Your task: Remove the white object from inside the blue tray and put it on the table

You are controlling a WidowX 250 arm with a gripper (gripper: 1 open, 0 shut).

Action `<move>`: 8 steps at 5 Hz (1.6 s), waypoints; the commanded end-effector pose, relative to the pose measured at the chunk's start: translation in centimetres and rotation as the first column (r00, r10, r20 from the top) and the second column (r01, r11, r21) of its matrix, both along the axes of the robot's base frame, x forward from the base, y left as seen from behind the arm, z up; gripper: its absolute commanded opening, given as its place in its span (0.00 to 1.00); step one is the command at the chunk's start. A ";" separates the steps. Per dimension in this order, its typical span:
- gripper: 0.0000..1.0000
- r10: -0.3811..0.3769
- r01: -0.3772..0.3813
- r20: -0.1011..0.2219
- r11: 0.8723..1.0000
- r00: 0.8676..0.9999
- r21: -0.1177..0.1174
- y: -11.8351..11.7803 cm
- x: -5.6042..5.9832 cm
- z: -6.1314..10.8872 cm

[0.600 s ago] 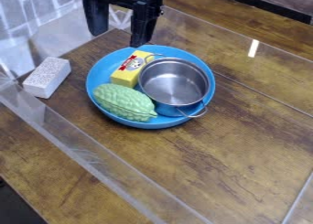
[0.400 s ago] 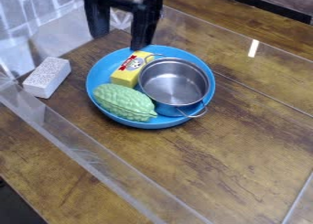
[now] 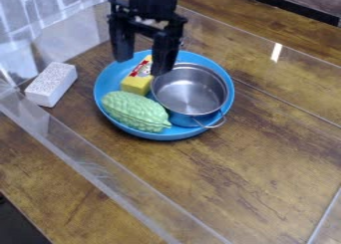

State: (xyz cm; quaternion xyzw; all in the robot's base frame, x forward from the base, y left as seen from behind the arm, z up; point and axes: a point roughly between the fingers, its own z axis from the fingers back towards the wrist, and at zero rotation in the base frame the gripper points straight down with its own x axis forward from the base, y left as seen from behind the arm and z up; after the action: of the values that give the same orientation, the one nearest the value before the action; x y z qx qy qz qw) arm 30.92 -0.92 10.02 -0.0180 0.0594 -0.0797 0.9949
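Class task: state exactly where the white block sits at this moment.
The white block lies on the table at the camera view's left, outside the blue tray, just beyond its left rim.

Pot (image 3: 188, 92), block (image 3: 138, 81) and lumpy item (image 3: 135, 112) inside tray (image 3: 108, 81); sponge (image 3: 52, 84) left on table (image 3: 253, 178)

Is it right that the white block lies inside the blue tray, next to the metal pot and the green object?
Not quite. In the camera view the white block lies on the table, left of the blue tray and outside its rim. The metal pot and the green object are indeed in the tray.
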 end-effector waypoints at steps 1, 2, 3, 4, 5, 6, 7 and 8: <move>1.00 -0.002 0.003 0.075 1.000 0.997 -0.015 0.5 1.1 2.2; 1.00 -0.028 0.030 0.077 0.999 0.997 -0.024 0.5 1.3 1.9; 1.00 -0.051 0.053 0.072 0.998 0.996 -0.030 0.5 1.5 1.5; 1.00 -0.072 0.075 0.071 0.996 0.995 -0.039 0.6 1.7 1.2; 1.00 -0.087 0.090 0.070 0.995 0.994 -0.049 0.6 1.9 0.9; 1.00 -0.100 0.104 0.071 0.993 0.992 -0.051 0.7 2.1 0.7; 1.00 -0.114 0.118 0.072 0.992 0.991 -0.052 0.7 2.2 0.5; 1.00 -0.125 0.129 0.073 0.990 0.989 -0.052 0.8 2.4 0.4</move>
State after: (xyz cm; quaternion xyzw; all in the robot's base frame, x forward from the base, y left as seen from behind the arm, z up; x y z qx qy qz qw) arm 32.26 -0.71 8.73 -0.0448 0.0566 -0.1522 0.9857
